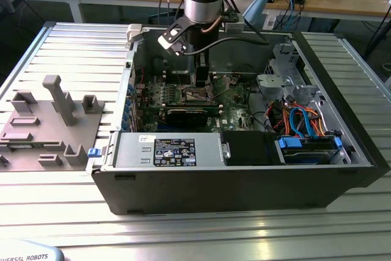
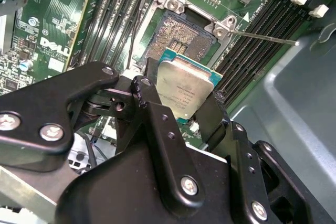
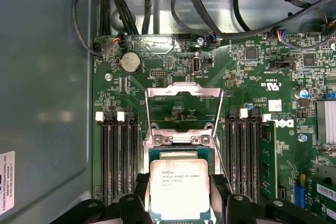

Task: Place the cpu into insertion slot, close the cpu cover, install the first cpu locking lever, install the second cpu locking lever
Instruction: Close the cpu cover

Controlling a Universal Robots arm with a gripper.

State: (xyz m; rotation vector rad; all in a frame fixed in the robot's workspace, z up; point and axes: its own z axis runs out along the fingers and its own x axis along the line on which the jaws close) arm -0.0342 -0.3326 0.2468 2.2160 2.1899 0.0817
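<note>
Pincer sits closest to my lens, its black fingers clenched on two opposite edges of the cpu. The chip's metal lid faces up and carries lines of dark print. It hangs over the insertion slot, not seated. The cpu cover stands hinged open. There is white lettering on the green board and a white sticker on the case wall. In the exterior view I see a labelled power supply.
</note>
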